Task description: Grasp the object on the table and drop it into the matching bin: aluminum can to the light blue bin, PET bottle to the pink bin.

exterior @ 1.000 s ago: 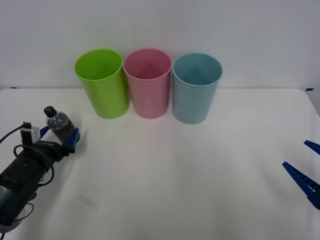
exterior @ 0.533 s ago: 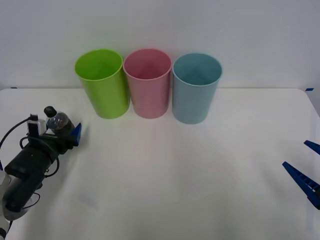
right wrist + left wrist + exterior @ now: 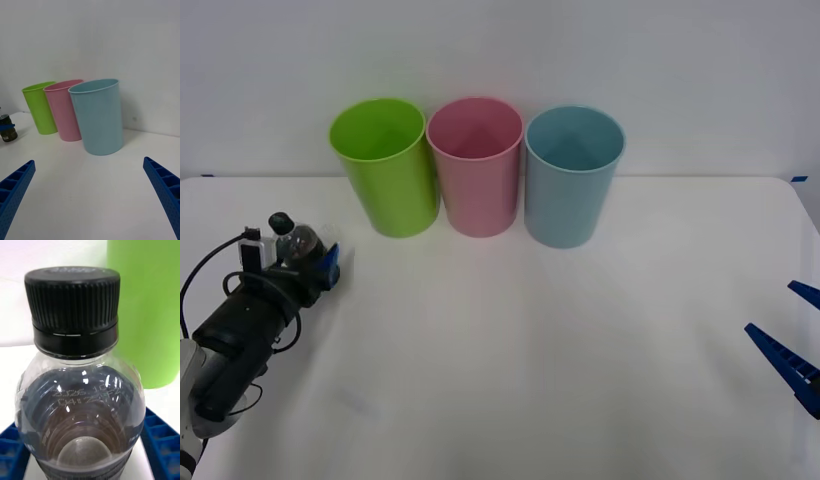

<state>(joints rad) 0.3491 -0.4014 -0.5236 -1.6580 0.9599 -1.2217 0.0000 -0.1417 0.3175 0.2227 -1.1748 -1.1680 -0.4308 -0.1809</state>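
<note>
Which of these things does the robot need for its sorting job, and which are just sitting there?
Needed for the job:
- PET bottle, between the left gripper's fingers
- pink bin, where the bottle goes
- table

Just sitting there:
- lime green bin
- light blue bin, meant for cans
- right gripper, open and waiting at the table's right edge

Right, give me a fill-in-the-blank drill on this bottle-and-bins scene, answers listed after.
1. The left gripper is closing around the PET bottle, whose screw cap is ____ in colour.
2. Of the three bins standing in a row on the table, the pink bin is the ____ one.
3. The bin nearest the bottle is the ____ bin.
4. The right gripper, idle at the table's right edge, has its fingers ____.

Missing words: black; middle; lime green; open
</note>
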